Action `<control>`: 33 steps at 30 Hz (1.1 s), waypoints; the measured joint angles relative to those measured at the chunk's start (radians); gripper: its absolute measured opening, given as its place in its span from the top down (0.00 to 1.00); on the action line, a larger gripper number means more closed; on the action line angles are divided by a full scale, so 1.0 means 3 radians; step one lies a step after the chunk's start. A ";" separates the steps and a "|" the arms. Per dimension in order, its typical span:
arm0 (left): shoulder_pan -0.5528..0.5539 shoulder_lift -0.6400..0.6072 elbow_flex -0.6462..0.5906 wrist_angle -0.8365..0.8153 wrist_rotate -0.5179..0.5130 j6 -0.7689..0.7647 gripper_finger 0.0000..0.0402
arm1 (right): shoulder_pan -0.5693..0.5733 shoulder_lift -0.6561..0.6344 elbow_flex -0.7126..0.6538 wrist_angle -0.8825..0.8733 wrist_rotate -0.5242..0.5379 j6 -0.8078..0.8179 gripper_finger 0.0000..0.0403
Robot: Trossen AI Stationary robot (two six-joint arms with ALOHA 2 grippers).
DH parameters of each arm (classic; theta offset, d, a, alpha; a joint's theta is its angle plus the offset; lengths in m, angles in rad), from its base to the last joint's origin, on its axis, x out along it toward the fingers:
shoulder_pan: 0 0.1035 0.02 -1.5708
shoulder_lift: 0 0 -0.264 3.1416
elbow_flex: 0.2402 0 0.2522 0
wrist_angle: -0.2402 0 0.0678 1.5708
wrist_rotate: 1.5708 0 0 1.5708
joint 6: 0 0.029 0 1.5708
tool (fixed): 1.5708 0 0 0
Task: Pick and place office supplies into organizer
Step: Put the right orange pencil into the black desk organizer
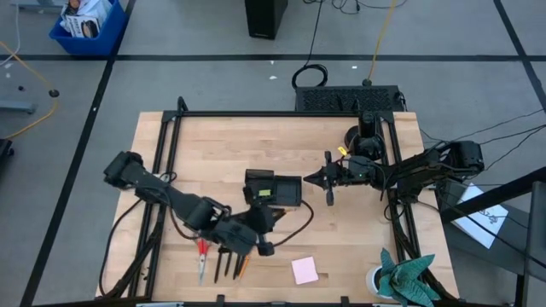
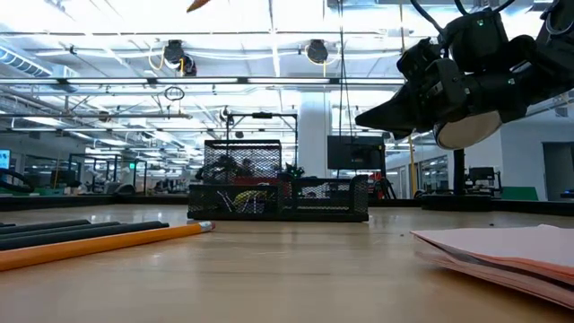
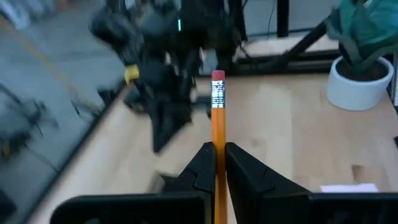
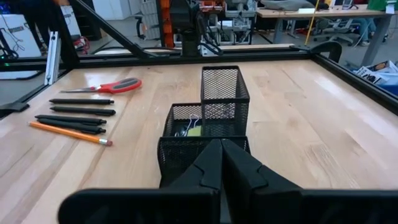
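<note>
Pencil (image 3: 217, 124) clamped upright in left end effector (image 3: 219, 163), nearer arm; organizer (image 1: 273, 188) just beyond; right end effector (image 4: 221, 163) shut, empty.

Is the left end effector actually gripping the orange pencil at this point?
Touching. The left wrist view shows the orange pencil standing upright between the left end effector fingers, both pressed against its sides with no gap.

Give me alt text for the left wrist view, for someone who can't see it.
The left gripper is shut on an orange pencil, eraser end pointing away. Beyond it over the wooden table is the dark right arm, with a potted plant off to one side.
</note>
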 joint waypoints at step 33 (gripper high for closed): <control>0.0061 -0.1495 -0.0824 0.0779 0.0530 0.1669 0.94 | 0.0065 -0.0003 0.0000 0.0102 -0.0355 0.0289 1.00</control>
